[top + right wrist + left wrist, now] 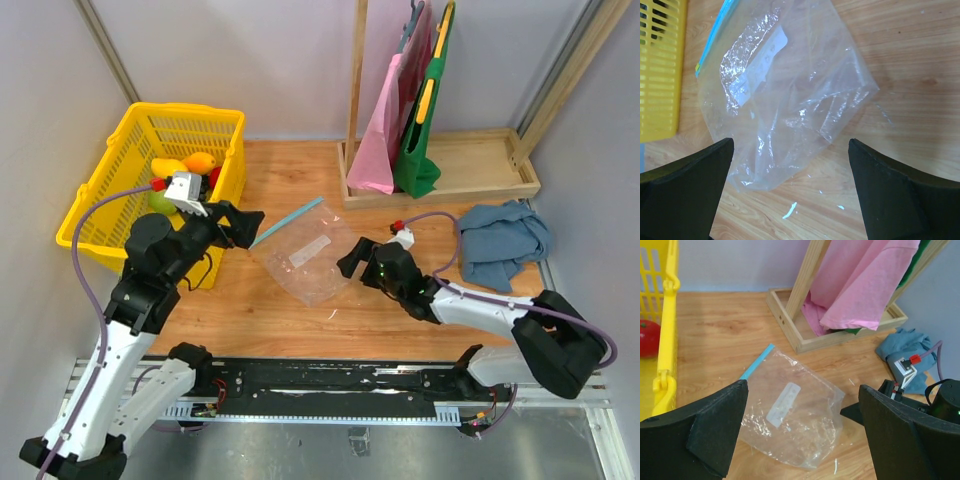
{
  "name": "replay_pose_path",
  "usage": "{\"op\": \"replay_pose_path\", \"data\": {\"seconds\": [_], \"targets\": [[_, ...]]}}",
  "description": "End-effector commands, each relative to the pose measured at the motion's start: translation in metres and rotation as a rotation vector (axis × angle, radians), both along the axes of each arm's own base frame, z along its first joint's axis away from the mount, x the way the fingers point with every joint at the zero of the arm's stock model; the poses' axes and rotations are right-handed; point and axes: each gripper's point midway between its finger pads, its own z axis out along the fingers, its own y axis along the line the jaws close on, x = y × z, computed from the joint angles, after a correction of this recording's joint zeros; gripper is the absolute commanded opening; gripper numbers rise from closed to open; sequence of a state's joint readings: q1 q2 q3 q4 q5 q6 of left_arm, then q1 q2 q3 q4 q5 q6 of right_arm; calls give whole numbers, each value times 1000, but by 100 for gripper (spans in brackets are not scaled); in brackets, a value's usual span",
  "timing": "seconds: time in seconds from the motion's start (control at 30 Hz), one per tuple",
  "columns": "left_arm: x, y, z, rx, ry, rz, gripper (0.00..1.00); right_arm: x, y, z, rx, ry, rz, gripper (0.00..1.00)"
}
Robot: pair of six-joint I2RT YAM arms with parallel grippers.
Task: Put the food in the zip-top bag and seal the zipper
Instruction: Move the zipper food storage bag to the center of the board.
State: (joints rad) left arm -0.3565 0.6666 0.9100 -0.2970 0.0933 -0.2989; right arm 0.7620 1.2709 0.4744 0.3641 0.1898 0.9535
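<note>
The clear zip-top bag [305, 255] lies flat and empty on the wooden table, with its blue zipper [287, 222] along the far-left edge. The food sits in the yellow basket: an orange mango [201, 160], a yellow piece [166, 166], a green one [160, 203] and a red one [649, 337]. My left gripper [243, 226] hovers open at the bag's left, just off the basket; the bag [790, 415] shows between its jaws. My right gripper [350, 260] is open at the bag's right edge, low over the bag [790, 90], and holds nothing.
The yellow basket [190, 110] stands at the far left. A wooden rack tray [480, 165] at the back holds hanging pink [380, 140] and green [418, 150] bags. A crumpled blue cloth [505, 240] lies at the right.
</note>
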Motion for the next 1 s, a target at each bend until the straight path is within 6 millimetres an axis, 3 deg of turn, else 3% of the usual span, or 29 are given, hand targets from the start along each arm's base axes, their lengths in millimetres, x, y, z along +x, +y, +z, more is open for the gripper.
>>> {"op": "replay_pose_path", "data": {"seconds": [0.0, 0.2, 0.3, 0.37, 0.6, 0.8, 0.97], "targets": [[6, -11, -9, 11, 63, -34, 96, 1, 8, -10, -83, 31, -52, 99], [15, -30, -37, 72, 136, -7, 96, 1, 23, -27, -189, 89, -30, 100], [18, -37, -48, 94, 164, 2, 96, 2, 22, -36, -242, 119, -35, 93], [19, -41, -55, 112, 181, 8, 96, 2, 22, -42, -274, 133, -27, 87], [17, -50, -75, 134, 242, 3, 96, 3, 11, -51, -370, 138, 1, 44], [12, -53, -81, 124, 275, -17, 96, 11, -9, -32, -466, 44, 101, 18], [8, -64, -85, 100, 307, -63, 95, 18, -21, -17, -436, -28, 251, 8]]}}
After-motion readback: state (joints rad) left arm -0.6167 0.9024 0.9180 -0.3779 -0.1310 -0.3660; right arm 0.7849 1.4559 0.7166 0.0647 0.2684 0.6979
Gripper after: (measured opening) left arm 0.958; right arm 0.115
